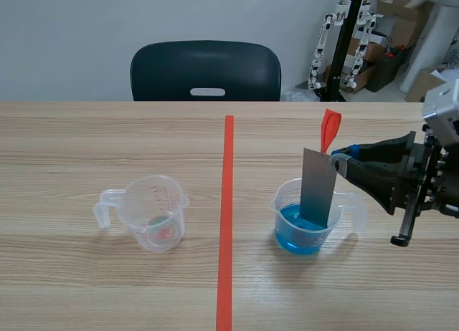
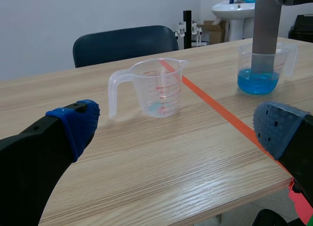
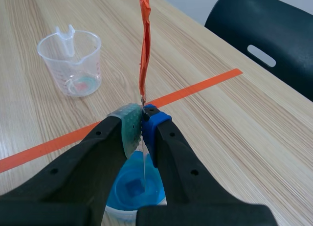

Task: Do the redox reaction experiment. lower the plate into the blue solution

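Observation:
A grey metal plate point(image 1: 318, 185) with an orange-red tab point(image 1: 329, 128) on top stands upright in a clear cup of blue solution point(image 1: 303, 230), its lower end dipped in the liquid. My right gripper point(image 1: 339, 159) comes in from the right and is shut on the plate's upper edge. From the right wrist I see the plate edge-on point(image 3: 144, 163) between my pads point(image 3: 128, 125), with the tab point(image 3: 144, 45) rising above and the blue solution point(image 3: 133, 188) below. In the left wrist view the plate point(image 2: 264, 33) and cup point(image 2: 259, 67) stand far ahead. My left gripper point(image 2: 176, 133) is open, holding nothing.
A second clear measuring cup point(image 1: 153, 211) with a handle stands left of the orange-red tape line point(image 1: 227, 216), a small red and blue-green patch at its bottom. A dark chair point(image 1: 206, 72) sits behind the table's far edge.

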You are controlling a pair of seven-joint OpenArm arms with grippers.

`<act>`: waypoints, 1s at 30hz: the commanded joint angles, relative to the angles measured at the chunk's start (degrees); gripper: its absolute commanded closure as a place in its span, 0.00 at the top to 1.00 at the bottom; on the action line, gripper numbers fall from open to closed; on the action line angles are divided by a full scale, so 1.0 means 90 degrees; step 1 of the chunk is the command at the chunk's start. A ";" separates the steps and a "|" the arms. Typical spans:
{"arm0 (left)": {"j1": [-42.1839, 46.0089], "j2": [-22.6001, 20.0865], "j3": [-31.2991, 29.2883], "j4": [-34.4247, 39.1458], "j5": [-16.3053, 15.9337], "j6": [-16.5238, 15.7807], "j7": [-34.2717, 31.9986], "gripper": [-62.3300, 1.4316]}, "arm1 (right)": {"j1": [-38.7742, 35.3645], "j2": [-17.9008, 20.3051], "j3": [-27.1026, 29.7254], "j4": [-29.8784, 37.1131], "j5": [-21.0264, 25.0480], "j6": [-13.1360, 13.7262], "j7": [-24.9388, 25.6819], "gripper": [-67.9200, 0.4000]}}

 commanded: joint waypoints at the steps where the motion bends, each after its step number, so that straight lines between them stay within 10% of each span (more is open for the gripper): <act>1: 0.0046 0.0012 -0.0017 0.0085 -0.0044 -0.0012 -0.0291 1.00 | 0.0194 0.0022 0.0087 0.0017 -0.0007 0.0051 0.0078 0.01; 30: 0.0049 0.0012 -0.0017 0.0085 -0.0080 -0.0012 0.0049 1.00 | 0.0172 -0.0282 0.0007 -0.0231 -0.0522 0.0051 -0.0046 0.01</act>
